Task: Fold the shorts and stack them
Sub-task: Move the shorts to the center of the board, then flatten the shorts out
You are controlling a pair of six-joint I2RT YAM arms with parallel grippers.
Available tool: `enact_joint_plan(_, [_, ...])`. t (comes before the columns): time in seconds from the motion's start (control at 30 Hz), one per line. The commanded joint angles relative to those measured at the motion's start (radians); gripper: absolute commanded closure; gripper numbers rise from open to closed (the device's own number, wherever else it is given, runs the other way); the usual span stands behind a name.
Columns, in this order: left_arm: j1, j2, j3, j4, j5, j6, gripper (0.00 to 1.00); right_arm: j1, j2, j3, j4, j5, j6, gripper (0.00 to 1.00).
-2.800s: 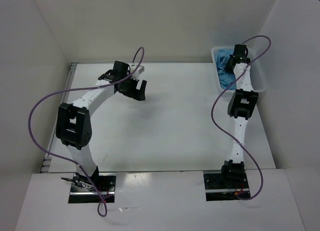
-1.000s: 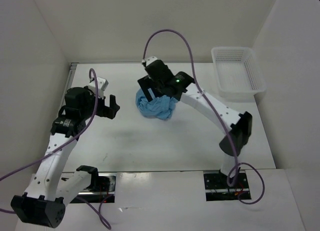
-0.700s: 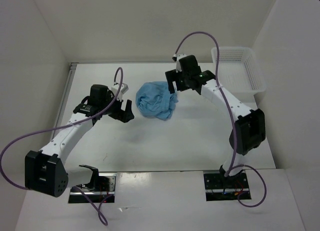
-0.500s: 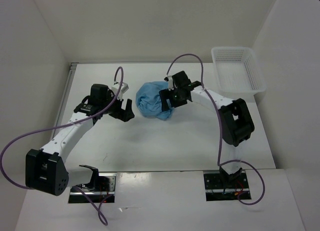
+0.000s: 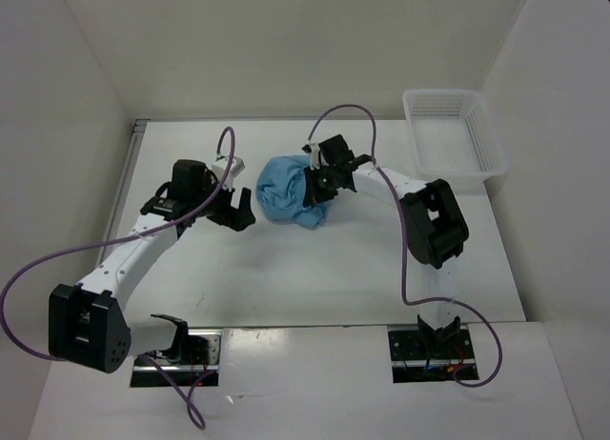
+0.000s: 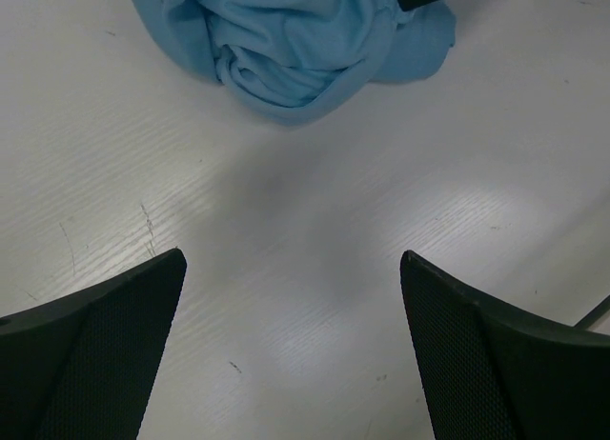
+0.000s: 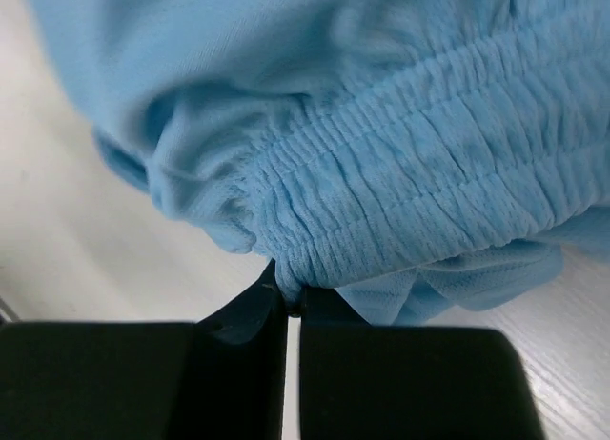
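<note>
No text, label, brand, number or sign can be read anywhere.

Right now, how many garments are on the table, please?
1: the crumpled sky-blue fabric shorts lie mid-table, their waistband pinched in the right gripper; another could hide inside the bundle.

White arms, black joints, purple cables
</note>
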Motion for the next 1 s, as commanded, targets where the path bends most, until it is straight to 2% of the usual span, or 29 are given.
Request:
enact_joint_plan(0.0, [0.001,-0.019,-0.003,0.044,-0.013,0.004,0.0,0.017,-0.052,0.156,0.021,-0.061,-0.04,1.0])
enact_joint_plan(0.1, [0.001,-0.05,-0.003,0.044,-0.076,0.004,0.0,0.026,-0.15,0.25,-0.021,-0.236,-0.025,1.0])
enact_joint_plan(0.13, [0.001,-0.067,-0.003,0.053,-0.093,0.004,0.0,0.026,-0.2,0.273,-0.021,-0.3,0.03,1.0])
enact_joint_plan(0.23, [0.001,-0.094,-0.003,0.053,-0.144,0.004,0.0,0.026,-0.272,0.273,0.016,-0.369,0.139,1.0])
enact_joint_plan(0.33, [0.001,-0.107,0.026,0.063,-0.179,0.004,0.0,0.015,-0.338,0.232,0.074,-0.382,0.328,1.0])
enact_joint_plan(0.37, [0.001,-0.107,0.035,0.063,-0.179,0.004,0.0,0.001,-0.351,0.219,0.091,-0.373,0.415,1.0])
enact_joint_plan(0.43, [0.001,-0.107,0.057,0.063,-0.191,0.004,0.0,-0.009,-0.362,0.234,0.091,-0.331,0.468,1.0])
enact_joint_plan(0.53, [0.001,-0.084,0.104,0.063,-0.191,0.004,0.0,-0.009,-0.328,0.419,0.042,-0.265,0.52,1.0])
enact_joint_plan(0.7, [0.001,-0.033,0.193,0.018,-0.105,0.004,0.0,-0.009,-0.225,0.702,-0.099,-0.074,0.571,1.0])
enact_joint_plan(0.83, [0.001,0.023,0.207,0.012,0.034,0.004,0.0,-0.009,-0.182,0.718,-0.141,0.021,0.551,1.0])
enact_joint_plan(0.9, [-0.024,0.053,0.186,0.044,0.034,0.004,0.0,-0.009,-0.173,0.709,-0.141,0.022,0.525,1.0])
enact_joint_plan(0.97, [-0.048,0.09,0.114,0.13,-0.027,0.004,0.0,-0.009,-0.173,0.696,-0.113,-0.018,0.505,1.0])
